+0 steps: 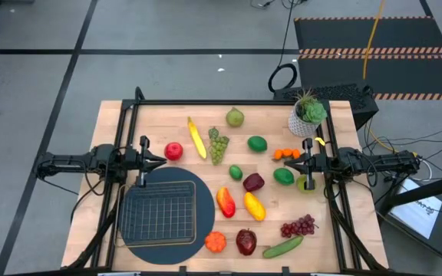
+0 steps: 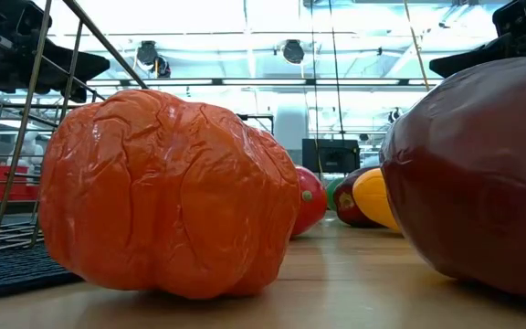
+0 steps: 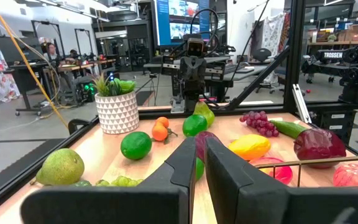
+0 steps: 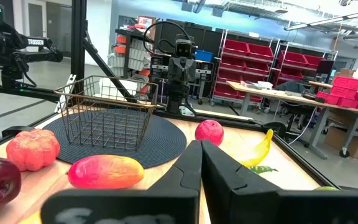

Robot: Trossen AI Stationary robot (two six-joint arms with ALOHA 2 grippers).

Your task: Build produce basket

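Observation:
The wire-mesh basket (image 1: 159, 211) sits with its grid bottom on a round dark mat (image 1: 198, 230) at the table's near left. The produce lies loose on the wood: a red apple (image 1: 173, 151), banana (image 1: 197, 138), green grapes (image 1: 218, 144), pear (image 1: 235, 117), lime (image 1: 257, 143), oranges (image 1: 286, 154), peppers (image 1: 254, 205), purple grapes (image 1: 298, 226) and cucumber (image 1: 283, 246). My left gripper (image 1: 158, 162) hovers shut at the left edge, just beyond the basket, beside the red apple. My right gripper (image 1: 292, 162) hovers shut at the right edge, next to the oranges.
A potted green plant (image 1: 308, 115) stands at the far right corner. An orange lumpy fruit (image 2: 167, 196) and a dark red apple (image 2: 473, 183) lie at the near edge, filling the low view. A black frame rims the table, and people work at benches beyond it.

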